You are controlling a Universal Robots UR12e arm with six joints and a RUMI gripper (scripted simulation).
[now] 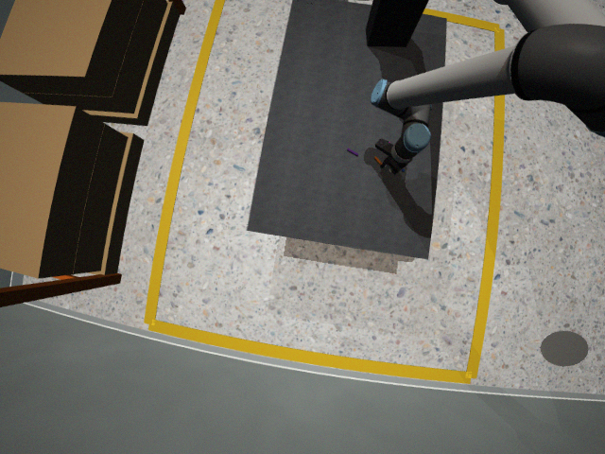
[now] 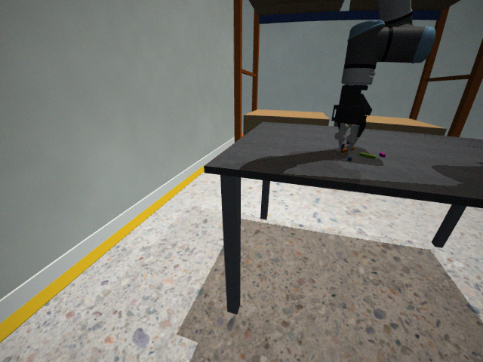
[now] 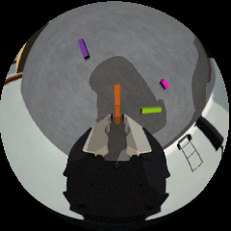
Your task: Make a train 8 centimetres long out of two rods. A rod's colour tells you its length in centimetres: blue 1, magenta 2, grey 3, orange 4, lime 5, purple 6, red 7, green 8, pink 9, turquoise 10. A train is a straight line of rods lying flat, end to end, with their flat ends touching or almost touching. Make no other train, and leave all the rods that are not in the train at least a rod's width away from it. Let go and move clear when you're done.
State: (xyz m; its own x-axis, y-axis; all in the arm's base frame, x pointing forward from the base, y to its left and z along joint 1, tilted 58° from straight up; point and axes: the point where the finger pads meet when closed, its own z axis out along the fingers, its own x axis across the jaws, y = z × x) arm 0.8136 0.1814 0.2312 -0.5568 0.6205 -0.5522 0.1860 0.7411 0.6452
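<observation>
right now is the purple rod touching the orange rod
No, in the wrist view the purple rod lies well apart from the orange rod.

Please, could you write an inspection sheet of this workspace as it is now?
Surface: dark table, partly shaded by the arm.
Job's things: purple rod, magenta rod, orange rod, lime rod, blue rod, all lying apart; no train.
Clutter: nothing seen.
Grippers: gripper low at the table, jaws slightly open around the orange rod's near end, not clamping.
Cables: nothing seen.
Surroundings: yellow floor tape, cardboard boxes, orange shelf rack.
</observation>
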